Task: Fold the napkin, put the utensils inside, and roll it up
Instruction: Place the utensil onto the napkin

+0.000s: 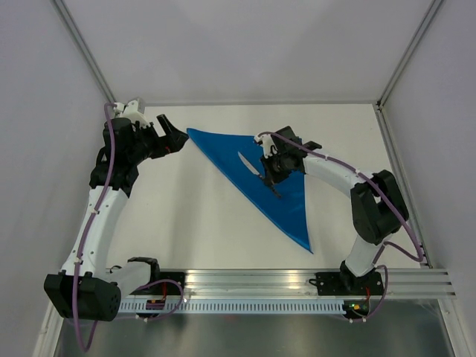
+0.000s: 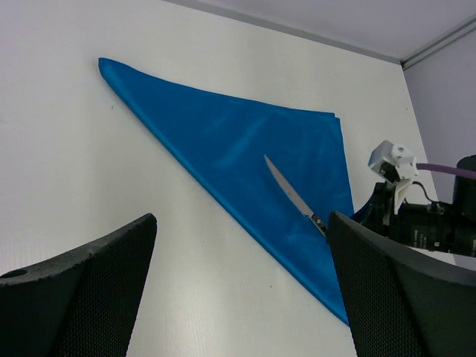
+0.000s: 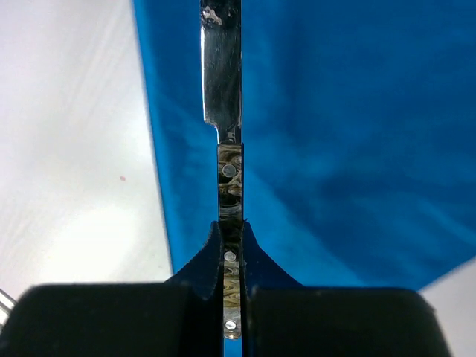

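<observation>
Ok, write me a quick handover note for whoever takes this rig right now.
Left tool: open, empty, near the far left corner of the napkin, not touching it.
Right tool: shut on the handle of the knife, blade pointing out over the napkin.
Done: napkin folded into a triangle, lying flat.
Left to do: release the knife on the cloth, then roll it up.
</observation>
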Robot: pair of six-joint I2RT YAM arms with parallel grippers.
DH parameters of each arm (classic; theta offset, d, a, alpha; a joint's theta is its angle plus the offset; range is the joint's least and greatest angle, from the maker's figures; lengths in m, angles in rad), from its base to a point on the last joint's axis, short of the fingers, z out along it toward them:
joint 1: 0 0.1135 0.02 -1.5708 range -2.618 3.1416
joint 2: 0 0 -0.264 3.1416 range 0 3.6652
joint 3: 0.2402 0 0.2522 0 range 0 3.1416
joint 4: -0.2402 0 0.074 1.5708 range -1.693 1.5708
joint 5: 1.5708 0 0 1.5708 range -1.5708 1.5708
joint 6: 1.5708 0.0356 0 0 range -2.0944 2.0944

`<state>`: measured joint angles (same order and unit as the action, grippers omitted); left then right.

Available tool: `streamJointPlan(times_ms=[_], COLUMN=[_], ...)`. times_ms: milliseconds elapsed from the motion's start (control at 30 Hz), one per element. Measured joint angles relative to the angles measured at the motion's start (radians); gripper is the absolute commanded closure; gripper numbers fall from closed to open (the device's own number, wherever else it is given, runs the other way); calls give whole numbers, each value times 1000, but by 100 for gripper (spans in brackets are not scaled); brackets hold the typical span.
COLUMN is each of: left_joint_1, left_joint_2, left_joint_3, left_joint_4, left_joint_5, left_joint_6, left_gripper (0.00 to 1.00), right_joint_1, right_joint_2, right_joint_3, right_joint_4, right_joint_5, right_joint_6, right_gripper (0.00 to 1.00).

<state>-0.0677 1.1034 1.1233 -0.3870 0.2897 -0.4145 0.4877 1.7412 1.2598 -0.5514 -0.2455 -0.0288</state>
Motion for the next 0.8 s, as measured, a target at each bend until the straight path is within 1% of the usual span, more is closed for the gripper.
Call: streamJointPlan(times_ms=[67, 167, 467, 800], left_joint_1=[0, 0, 0, 0], left_joint_2=[0, 0, 0, 0], left_joint_3=[0, 0, 0, 0], left_joint_4=[0, 0, -2, -5], left_joint_5=[0, -2, -7, -10], left_joint_6=[0, 0, 0, 0], left_gripper=[0, 0, 0, 0], right_joint_1=[45, 80, 126, 201], right_joint_2=[31, 70, 151, 201], right_joint_3=[13, 28, 43, 53], right_joint_4=[23, 56, 146, 177], right_joint_5=[-2, 0, 45, 70], right_joint_6=[32, 68, 128, 146], right_gripper=[100, 99, 100, 100])
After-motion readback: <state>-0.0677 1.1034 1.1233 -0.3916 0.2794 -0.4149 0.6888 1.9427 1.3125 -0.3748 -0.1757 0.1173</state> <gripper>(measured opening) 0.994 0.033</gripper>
